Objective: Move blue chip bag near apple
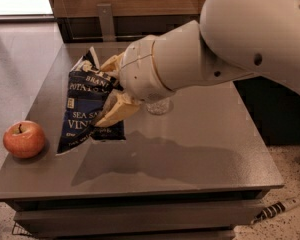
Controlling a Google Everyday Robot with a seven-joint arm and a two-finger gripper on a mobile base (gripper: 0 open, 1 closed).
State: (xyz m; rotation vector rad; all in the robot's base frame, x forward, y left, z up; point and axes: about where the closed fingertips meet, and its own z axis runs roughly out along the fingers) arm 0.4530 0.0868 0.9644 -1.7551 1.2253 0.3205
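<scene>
The blue chip bag (82,109) is a dark navy foil bag with white lettering. It hangs upright over the left part of the grey table (200,149), its lower corner close to the surface. My gripper (110,91) is shut on the bag's right side, with tan fingers (117,113) pinching it. The apple (24,139), red-orange with a short stem, sits at the table's left edge, a short gap left of the bag. My white arm reaches in from the upper right.
A clear plastic object (158,105), partly hidden behind my wrist, stands mid-table. A dark wooden wall and metal post (106,21) lie behind the table. A striped item (277,209) lies on the floor at the lower right.
</scene>
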